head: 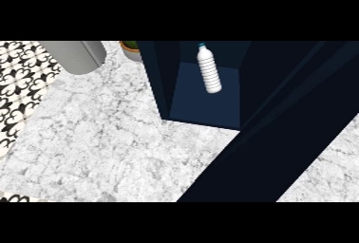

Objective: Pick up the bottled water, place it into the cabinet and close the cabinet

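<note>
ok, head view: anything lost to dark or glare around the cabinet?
Head view: the cabinet interior is dark navy but the bottled water reads clearly against it; the open door is near black, with no detail; the marble counter is evenly lit, without glare.

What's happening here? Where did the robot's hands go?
No hands show right now. The water bottle is already inside the dark blue cabinet, standing near the middle of its floor. The cabinet door is wide open, sticking out over the marble counter. So the door has not been closed yet.
</note>
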You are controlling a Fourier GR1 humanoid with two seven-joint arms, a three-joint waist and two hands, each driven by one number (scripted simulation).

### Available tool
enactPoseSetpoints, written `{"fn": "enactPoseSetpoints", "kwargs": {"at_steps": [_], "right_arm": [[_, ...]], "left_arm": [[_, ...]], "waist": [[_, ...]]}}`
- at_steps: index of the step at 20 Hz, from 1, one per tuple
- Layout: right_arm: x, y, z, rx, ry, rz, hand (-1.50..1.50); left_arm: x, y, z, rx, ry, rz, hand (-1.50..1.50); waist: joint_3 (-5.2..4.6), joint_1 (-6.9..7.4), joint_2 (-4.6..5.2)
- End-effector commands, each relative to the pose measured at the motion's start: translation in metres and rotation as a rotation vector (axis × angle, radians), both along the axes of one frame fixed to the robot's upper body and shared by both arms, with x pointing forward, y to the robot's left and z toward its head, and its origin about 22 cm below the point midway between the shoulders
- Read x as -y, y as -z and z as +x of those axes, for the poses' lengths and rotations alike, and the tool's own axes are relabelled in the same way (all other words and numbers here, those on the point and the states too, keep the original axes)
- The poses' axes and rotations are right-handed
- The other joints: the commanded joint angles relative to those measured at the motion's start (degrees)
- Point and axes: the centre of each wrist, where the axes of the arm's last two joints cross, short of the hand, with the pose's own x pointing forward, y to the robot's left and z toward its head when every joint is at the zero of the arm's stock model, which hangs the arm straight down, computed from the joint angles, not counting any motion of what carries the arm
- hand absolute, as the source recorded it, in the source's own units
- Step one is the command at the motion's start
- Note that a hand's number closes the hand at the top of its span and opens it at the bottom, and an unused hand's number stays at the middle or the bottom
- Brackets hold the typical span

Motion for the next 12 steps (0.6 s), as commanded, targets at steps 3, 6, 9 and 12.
{"fn": "enactPoseSetpoints", "kwargs": {"at_steps": [3,6,9,12], "right_arm": [[-0.062,-0.027,0.034,-0.095,-0.056,0.019,1.50],[-0.078,-0.042,0.050,-0.182,0.002,-0.003,1.50],[-0.086,-0.048,0.073,-0.291,0.042,0.015,1.50],[-0.081,-0.039,0.108,-0.355,0.063,0.038,1.50]], "left_arm": [[-0.016,-0.005,-0.011,-0.002,-0.008,0.000,-1.50],[-0.028,0.003,-0.025,-0.008,-0.026,-0.023,-1.50],[-0.033,0.004,-0.036,-0.005,-0.042,-0.010,-1.50],[-0.041,-0.007,-0.044,-0.002,-0.070,-0.007,-1.50]], "waist": [[0.39,-0.34,-0.07],[0.41,-1.98,-0.33],[0.58,-3.56,-0.22],[0.73,-4.39,0.04]]}}
